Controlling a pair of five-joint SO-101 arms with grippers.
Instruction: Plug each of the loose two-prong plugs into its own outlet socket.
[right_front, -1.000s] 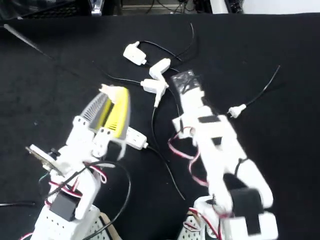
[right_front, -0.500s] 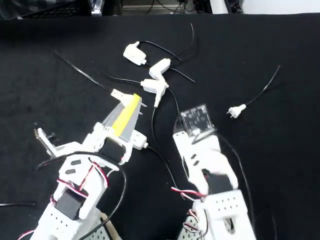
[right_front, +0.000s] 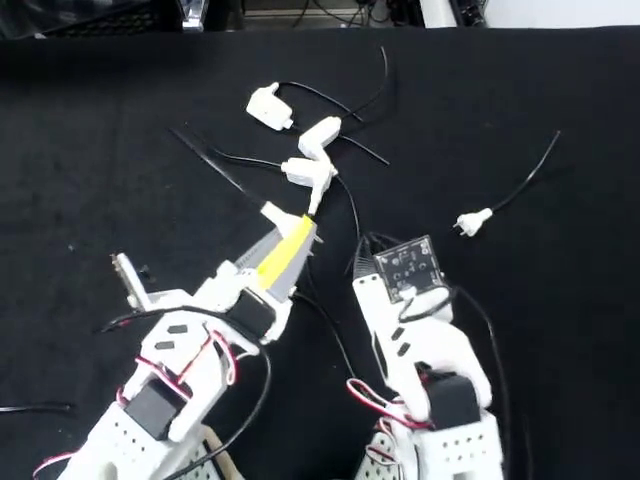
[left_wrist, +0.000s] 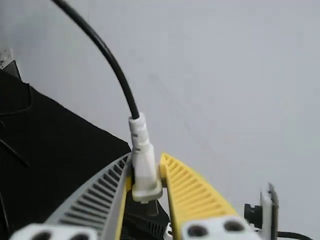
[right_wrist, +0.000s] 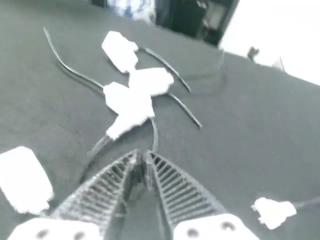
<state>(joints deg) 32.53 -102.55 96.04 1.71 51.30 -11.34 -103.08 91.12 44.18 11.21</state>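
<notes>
- Left claw (right_front: 292, 232): clamped on a white two-prong plug (left_wrist: 142, 162) that trails a thin black cord (right_front: 215, 165). The plug body sits between the grey and yellow fingers, and the cord end sticks out to the far left. The prongs point right.
- Change, left arm: over the last second I have swung this claw from left of the middle of the black desk (right_front: 560, 330) in toward the middle. The trailing cord has swept across with it from the far left corner.
- Cluster of three white plastic outlet sockets (right_front: 320, 135): lying toward the far edge, about midway along it, each with its own black lead. It has not shifted. The nearest socket (right_front: 305, 172) now lies just beyond the left claw's tips, and I cannot tell whether they touch.
- Right claw (right_wrist: 141, 159): fingers together with nothing between them. This arm has lifted and turned, and its claw now faces the sockets from well apart.
- Second white two-prong plug (right_front: 472, 222): loose on the desk toward the right edge, with its black cord running off to the far right. It is unmoved.
- Meaning for the task: the first plug has been carried close to the sockets but is not seated, and the second is untouched. Because the prongs point right, toward the right claw, I judge the plug must be turned or re-gripped before its prongs can meet a socket.
</notes>
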